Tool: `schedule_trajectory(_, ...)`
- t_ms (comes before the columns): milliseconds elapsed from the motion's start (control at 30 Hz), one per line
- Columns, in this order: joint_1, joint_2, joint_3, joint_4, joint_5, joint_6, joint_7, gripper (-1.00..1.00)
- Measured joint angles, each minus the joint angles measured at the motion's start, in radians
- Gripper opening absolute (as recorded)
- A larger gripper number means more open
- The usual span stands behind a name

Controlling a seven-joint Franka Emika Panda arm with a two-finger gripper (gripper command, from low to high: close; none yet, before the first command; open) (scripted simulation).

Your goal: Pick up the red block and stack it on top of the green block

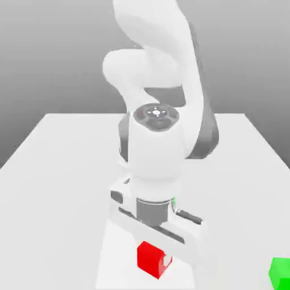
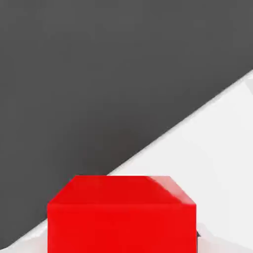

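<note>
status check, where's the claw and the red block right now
Claw low over the red block, at the table's near edge. Green block apart, toward the exterior view's right. Nothing between them.

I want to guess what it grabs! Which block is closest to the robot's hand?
The red block, right beneath the gripper. The green block sits apart, toward the exterior view's right.

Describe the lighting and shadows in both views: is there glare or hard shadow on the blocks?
Exterior view: soft, even light; the red block has a darker side face, the green block is cut by the frame edge, and the table shows no hard shadow. Hand view: the red block has a faint sheen on one corner.
</note>
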Motion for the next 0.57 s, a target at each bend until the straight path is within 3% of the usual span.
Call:
schedule_trajectory(300,0.263,0.074,0.12,0.209,-0.062,-0.149,0.278,-1.0)
schedule_trajectory(433,0.33,0.183,0.097,0.246,-0.123,-0.082,0.354,-1.0)
schedule_trajectory(467,0.341,0.211,0.086,0.249,-0.137,-0.057,0.365,1.0)
schedule_trajectory(567,0.341,0.211,0.086,0.249,-0.137,-0.057,0.365,1.0)
